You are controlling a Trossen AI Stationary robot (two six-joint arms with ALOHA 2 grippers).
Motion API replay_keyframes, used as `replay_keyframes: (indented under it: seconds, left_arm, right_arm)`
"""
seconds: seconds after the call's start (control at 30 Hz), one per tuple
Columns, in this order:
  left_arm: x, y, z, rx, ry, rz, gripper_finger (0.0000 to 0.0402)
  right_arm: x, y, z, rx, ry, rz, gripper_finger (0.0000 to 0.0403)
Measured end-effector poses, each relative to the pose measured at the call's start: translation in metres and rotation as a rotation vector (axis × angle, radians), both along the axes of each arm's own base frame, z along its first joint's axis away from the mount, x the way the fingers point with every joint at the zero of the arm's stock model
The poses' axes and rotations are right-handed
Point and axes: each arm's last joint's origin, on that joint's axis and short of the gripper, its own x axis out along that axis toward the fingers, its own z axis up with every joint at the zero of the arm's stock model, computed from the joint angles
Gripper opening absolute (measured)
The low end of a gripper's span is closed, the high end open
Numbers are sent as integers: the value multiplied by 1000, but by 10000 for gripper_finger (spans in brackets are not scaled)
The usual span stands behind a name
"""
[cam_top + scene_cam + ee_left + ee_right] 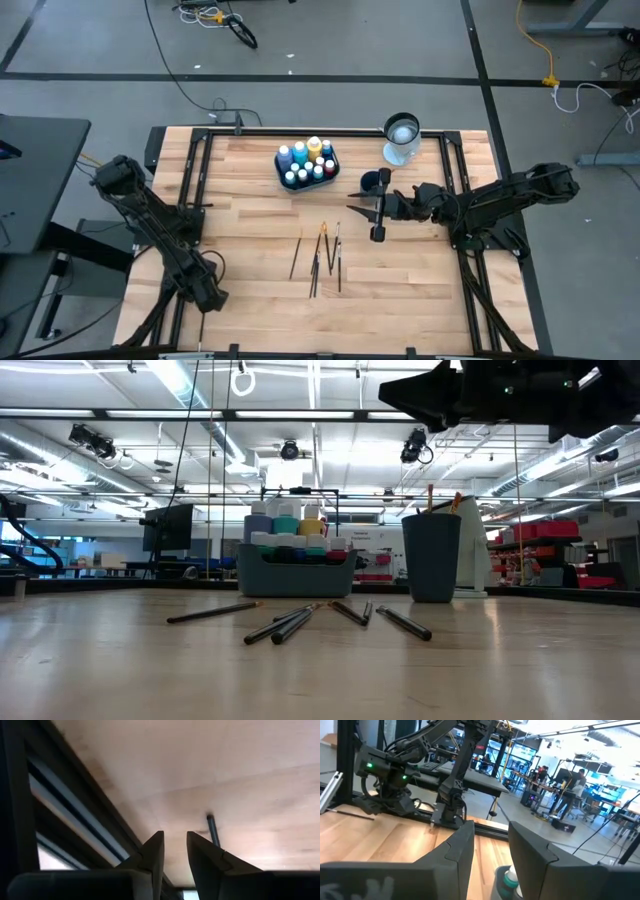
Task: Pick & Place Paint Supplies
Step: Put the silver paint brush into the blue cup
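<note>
A pale butcher-block wooden table (pixel 250 180) framed by black rails stands on a grey workshop floor, with an open industrial hall visible beyond. Toward twelve o'clock on the table, a dark teal rectangular tray (pixel 307 180) holds the small paint bottles (pixel 309 160), white-capped, in blue, teal, red and yellow. At about one o'clock sits a dark blue cup (pixel 432 556) with brush handles poking out; beyond it stands a clear glass jar (pixel 401 140). Several thin dark-handled brushes (pixel 322 258) lie loose near the table's centre. The right gripper (pixel 372 212) hovers above the table at three o'clock, beside the cup, fingers spread and empty. The left gripper (pixel 174 851) moves low at eight o'clock by the rail, fingers slightly parted, nothing between them.
</note>
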Motion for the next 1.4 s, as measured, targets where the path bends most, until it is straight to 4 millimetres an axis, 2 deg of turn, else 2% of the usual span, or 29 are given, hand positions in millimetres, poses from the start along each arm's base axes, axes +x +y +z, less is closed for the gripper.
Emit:
replay_keyframes:
  seconds: [0.3,0.5,0.6,0.87,1.23,1.4]
  left_arm:
    - [11,9,-2,73,-137,-13,69]
    - [20,9,-1,57,-211,4,83]
    - [23,7,1,30,-189,33,88]
    - [28,-6,13,-4,-225,148,87]
    - [23,-35,-9,-88,-146,147,87]
    - [17,-41,-9,-111,-98,179,87]
  right_arm:
    - [0,-1,0,7,-1,-2,126]
    - [0,-1,1,7,-8,-2,126]
    - [0,-1,1,7,-7,-2,126]
    - [0,-1,0,7,-6,-2,126]
    - [0,-1,0,7,-4,-2,126]
    - [0,-1,0,7,-3,-2,126]
